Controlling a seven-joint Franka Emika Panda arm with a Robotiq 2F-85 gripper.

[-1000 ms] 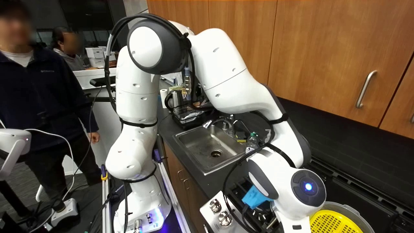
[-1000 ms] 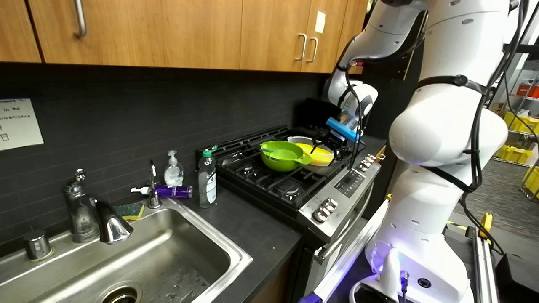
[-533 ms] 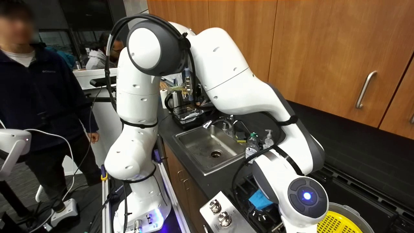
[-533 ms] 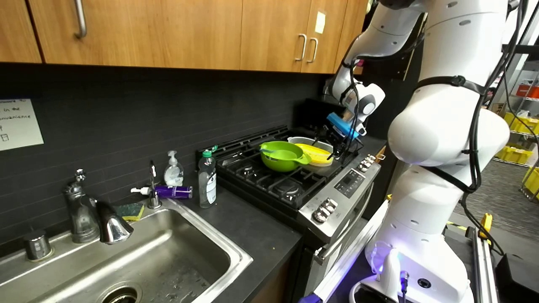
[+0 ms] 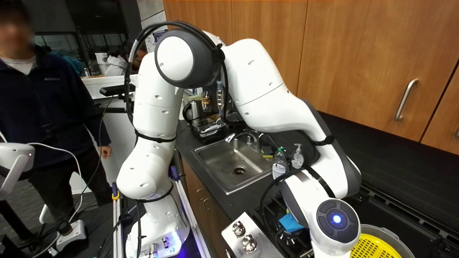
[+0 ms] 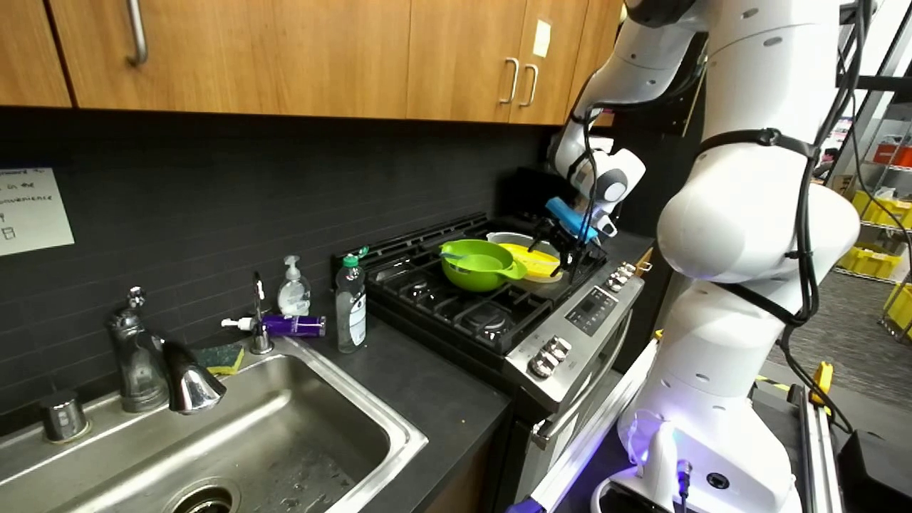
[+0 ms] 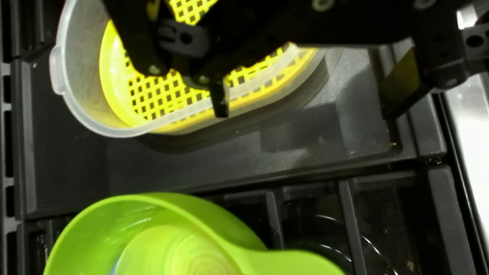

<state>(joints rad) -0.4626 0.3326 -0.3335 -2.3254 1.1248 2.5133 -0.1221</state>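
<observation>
In an exterior view, a faucet (image 6: 139,356) stands at the back edge of the sink (image 6: 335,406), and a sponge (image 6: 228,360) lies along that same edge. A purple bottle (image 6: 296,325) lies on its side behind the sink's back corner nearest the stove (image 6: 456,313); a pump bottle (image 6: 293,292) stands just behind it. A dish soap bottle (image 6: 351,306) stands upright on the counter (image 6: 420,399), near the stove's side edge. Further right, a green bowl (image 6: 463,279) sits on the stove. Past it, farther from the sink, the clear tub (image 7: 82,72) rests there with a yellow strainer (image 7: 156,101) inside. Above hangs the gripper (image 7: 305,109), its fingers spread wide, one over the tub's bowl-side rim, the other toward the stove's front edge; whether the rim is touched I cannot tell. Knobs (image 6: 621,276) stand near that edge's far corner.
</observation>
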